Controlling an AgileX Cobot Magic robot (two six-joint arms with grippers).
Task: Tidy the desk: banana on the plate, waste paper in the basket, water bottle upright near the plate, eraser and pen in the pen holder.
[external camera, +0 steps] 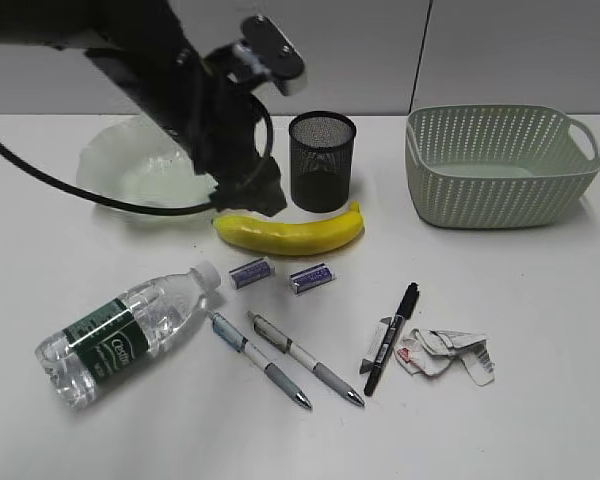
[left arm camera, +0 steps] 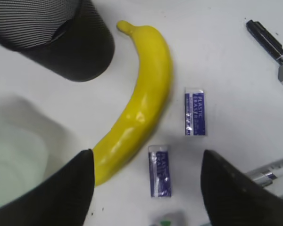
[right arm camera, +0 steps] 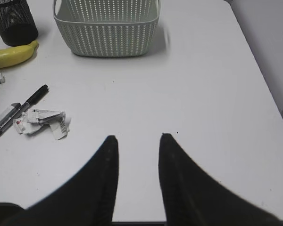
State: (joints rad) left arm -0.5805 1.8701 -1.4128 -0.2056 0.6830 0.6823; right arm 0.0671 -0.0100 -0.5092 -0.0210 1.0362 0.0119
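Yellow banana (external camera: 292,232) lies flat on desk (external camera: 540,330) in exterior view, at 6 o'clock of pen holder (external camera: 322,160), plate (external camera: 130,165) at its 10 o'clock. Left gripper (external camera: 248,195) hangs over banana's left end. Water bottle (external camera: 120,335) lies on side, 7 o'clock. Waste paper (external camera: 448,353) lies at 6 o'clock of basket (external camera: 500,165).

Left wrist view: jaws spread wide, empty; banana (left arm camera: 141,103) between fingers (left arm camera: 61,197), two erasers (left arm camera: 195,112) just beside.

Right wrist view: right gripper (right arm camera: 137,146) fingers apart, nothing between, over bare desk; waste paper (right arm camera: 42,121) at 9 o'clock.
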